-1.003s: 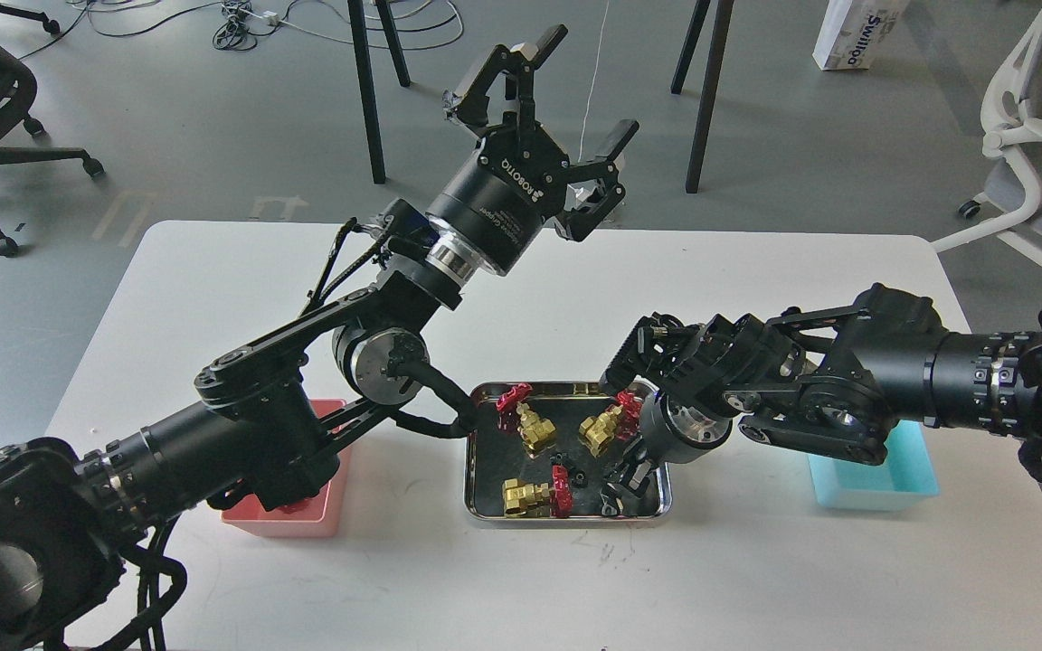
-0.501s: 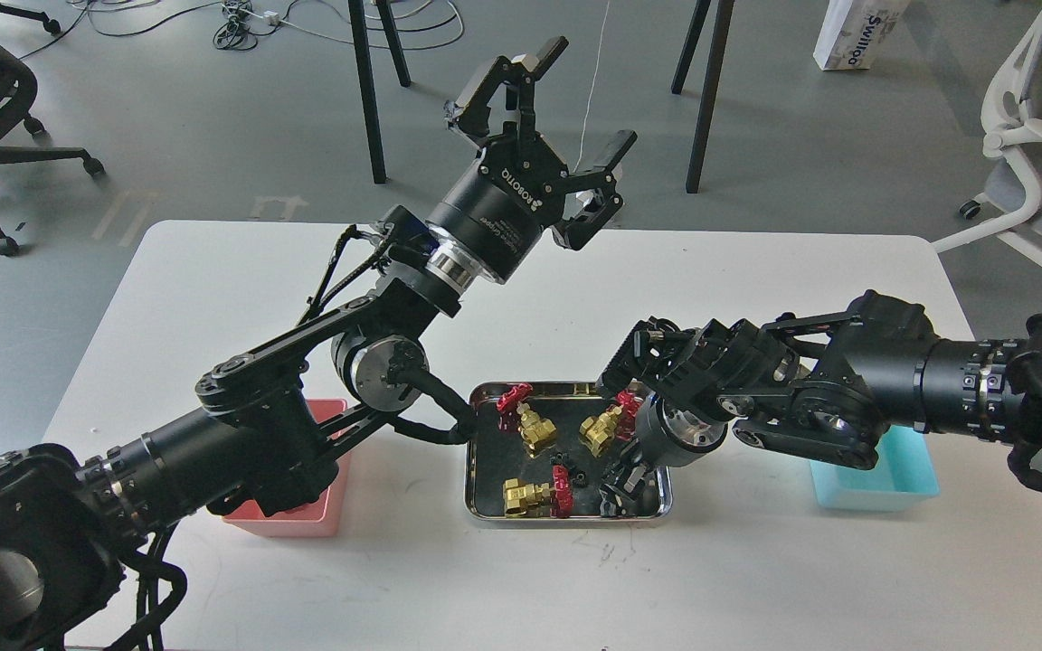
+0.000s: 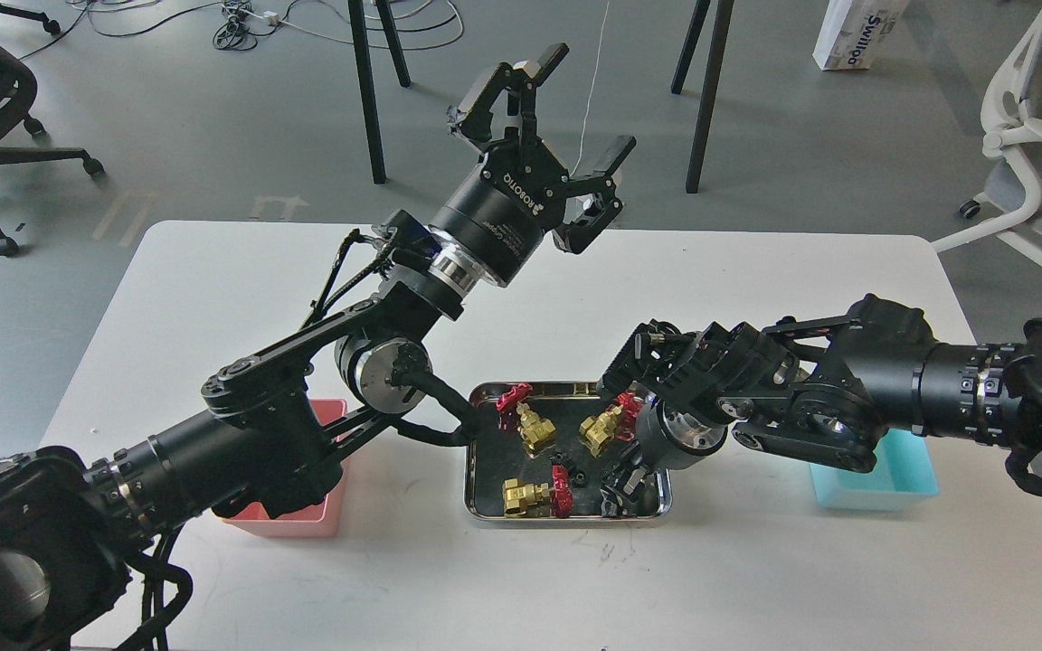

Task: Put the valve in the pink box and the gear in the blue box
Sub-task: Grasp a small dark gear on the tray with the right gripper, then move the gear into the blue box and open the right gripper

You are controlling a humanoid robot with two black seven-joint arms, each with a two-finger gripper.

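Since the earlier frames, the right arm has been creeping slightly downward over the steel tray (image 3: 476,493), while the raised left arm has drifted only a little. That shiny tray is sitting mid-table, its dark floor holding three brass-gold valves with red scalloped handwheels: one valve (image 3: 528,425) at the upper left, a second (image 3: 601,432) beside the right wrist, a third (image 3: 532,493) lying along the near edge. A tiny black toothed gear (image 3: 578,476) is lying just right of that third valve. The right gripper (image 3: 619,493) is reaching down into the tray's near right corner, seen dark and end-on, so I cannot tell how far it is parted or whether it is touching anything. The left gripper (image 3: 575,127) is hanging high above the table's far side, fingers spread wide and carrying nothing. The salmon pink box (image 3: 322,520) is sitting left of the tray, partly covered by the left arm; the cyan blue box (image 3: 901,479) is sitting to the right.
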